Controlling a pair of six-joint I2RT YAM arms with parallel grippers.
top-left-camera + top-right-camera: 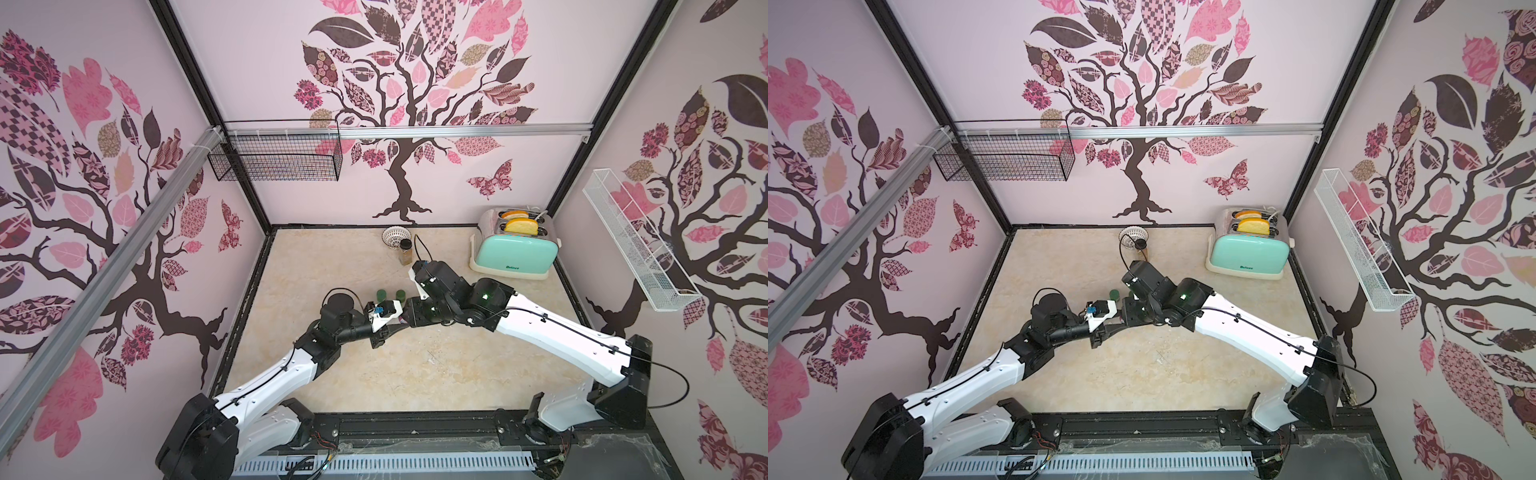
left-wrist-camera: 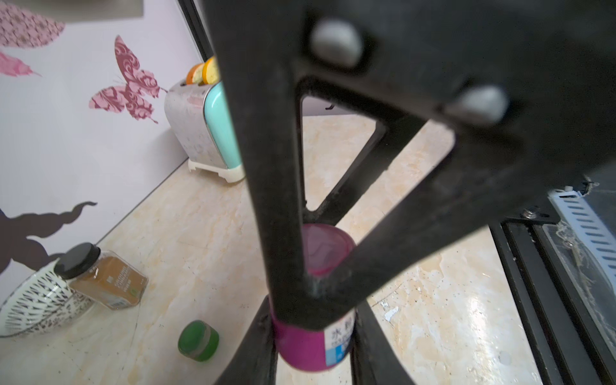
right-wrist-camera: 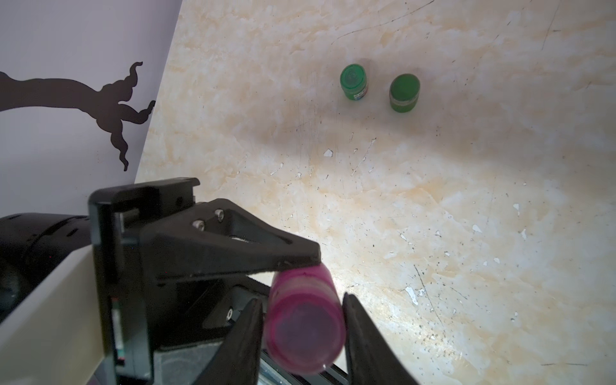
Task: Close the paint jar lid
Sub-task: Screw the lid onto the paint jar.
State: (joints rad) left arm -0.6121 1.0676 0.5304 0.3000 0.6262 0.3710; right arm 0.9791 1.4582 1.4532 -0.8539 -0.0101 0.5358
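The left gripper [image 2: 313, 353] reaches in from the left, its fingers [image 2: 260, 353] drawn narrow around the magenta paint jar [image 2: 300, 343]. They pinch the labelled body from both sides and hold it above the table [image 3: 433, 200]. Just to the right, over the middle of the table, the right gripper [image 3: 302, 310] meets it. Its two fingers [image 3: 358, 333] closely flank the jar's other end, one on each side, but I cannot tell whether they press on it or stand just clear. Beyond the grippers two small green jars [image 3: 353, 81] stand side by side on the table. Farther right, by the back wall, sits the mint toaster [image 1: 515, 253].
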